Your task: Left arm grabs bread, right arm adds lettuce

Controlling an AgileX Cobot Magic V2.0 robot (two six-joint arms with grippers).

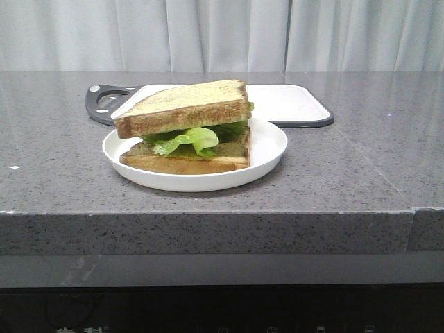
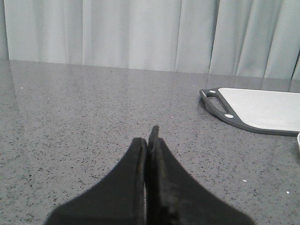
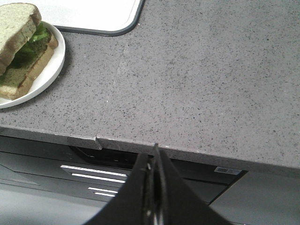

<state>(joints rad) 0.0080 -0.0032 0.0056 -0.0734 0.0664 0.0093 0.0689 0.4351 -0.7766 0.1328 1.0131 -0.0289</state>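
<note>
The bread (image 1: 184,105), a thick toasted slice, lies tilted on top of the lettuce (image 1: 187,139), which rests on a thinner slice (image 1: 187,161) on a white plate (image 1: 267,149). The stack also shows in the right wrist view: bread (image 3: 16,23), lettuce (image 3: 40,33), plate (image 3: 51,65). Neither arm shows in the front view. My left gripper (image 2: 151,138) is shut and empty, low over bare counter, away from the plate. My right gripper (image 3: 153,157) is shut and empty, at the counter's front edge, off to the side of the plate.
A white cutting board with a dark rim and handle (image 1: 291,103) lies behind the plate; it also shows in the left wrist view (image 2: 262,110) and the right wrist view (image 3: 93,14). The grey speckled counter (image 1: 361,159) ends at a front edge (image 3: 197,152) with dark drawers below.
</note>
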